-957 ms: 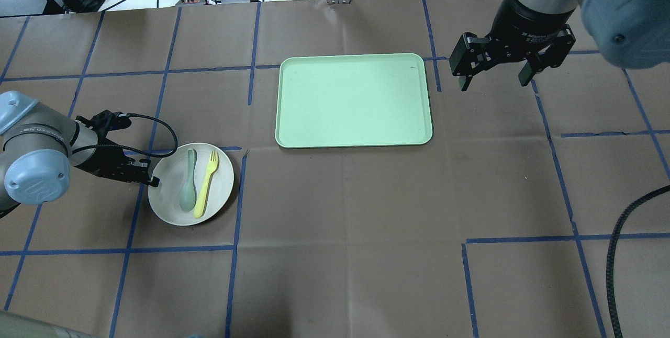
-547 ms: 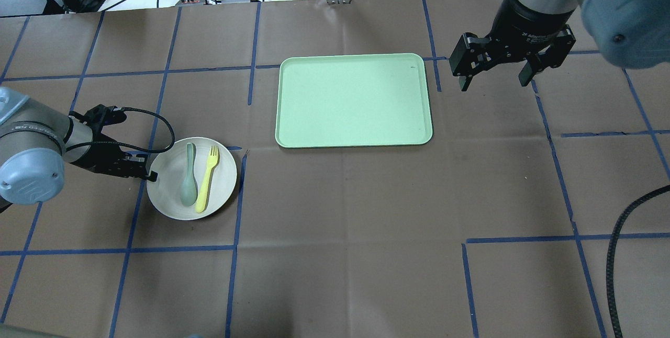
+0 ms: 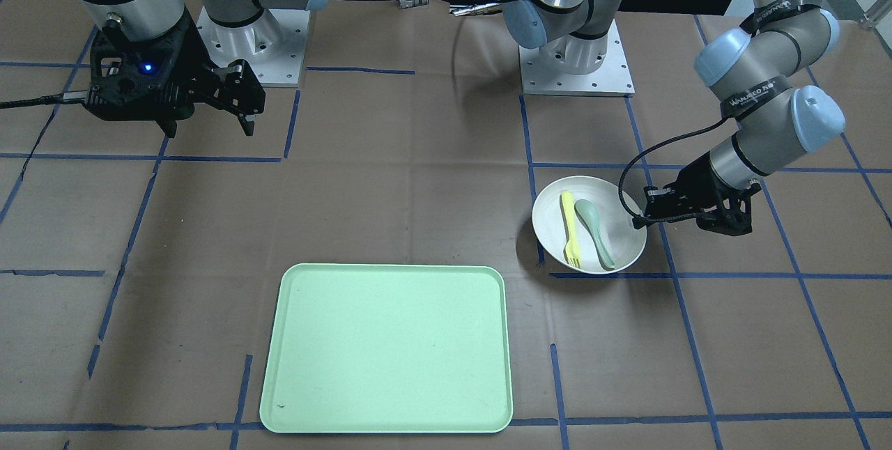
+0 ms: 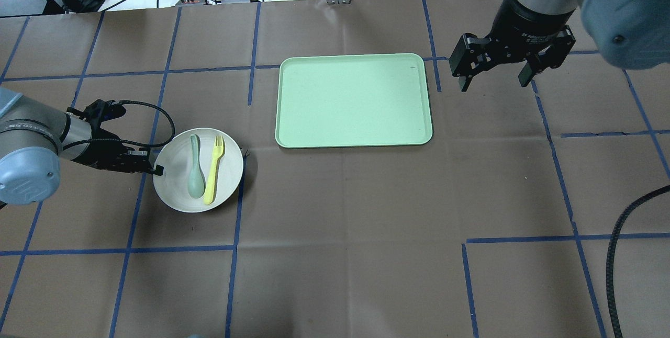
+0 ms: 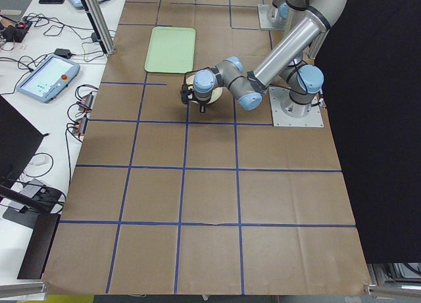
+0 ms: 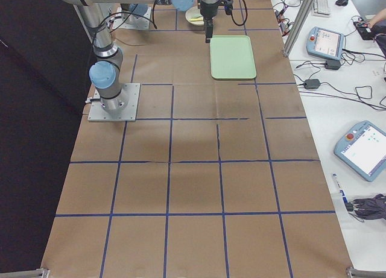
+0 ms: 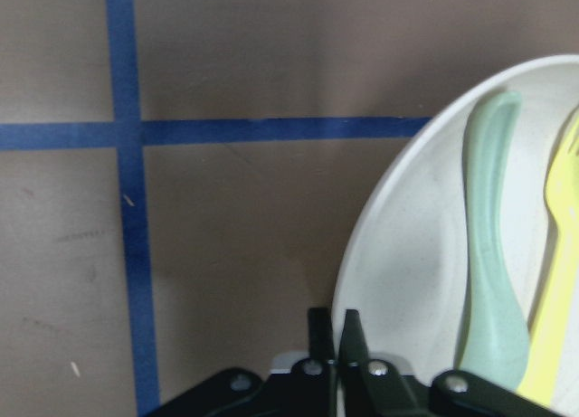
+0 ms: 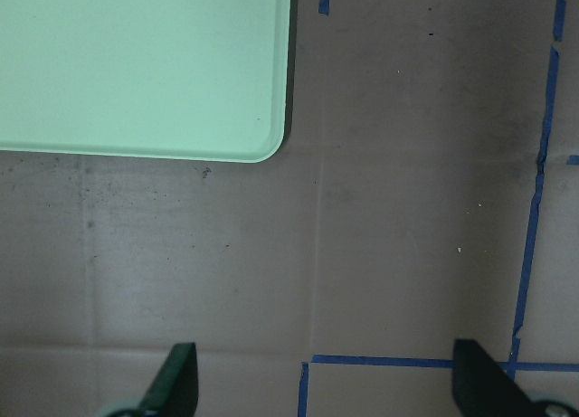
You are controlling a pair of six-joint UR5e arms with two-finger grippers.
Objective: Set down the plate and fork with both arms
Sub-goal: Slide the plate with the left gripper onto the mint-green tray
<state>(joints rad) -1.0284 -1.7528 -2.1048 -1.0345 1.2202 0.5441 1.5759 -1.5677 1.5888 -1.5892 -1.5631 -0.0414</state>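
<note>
So the left gripper, pinched on the rim of the round off-white plastic plate, just lifted it toward the rectangular mint-green tray, so the carry's on, with the slim pale-yellow plastic fork riding inside and the right gripper hanging wide open.

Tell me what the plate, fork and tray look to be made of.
Plate: probably plastic, off-white, matte, with no glassy shine. Fork: likely plastic, an even pale yellow, dull surface. Tray: seemingly plastic too, mint green, matte, with moulded rounded corners and a raised rim.
</note>
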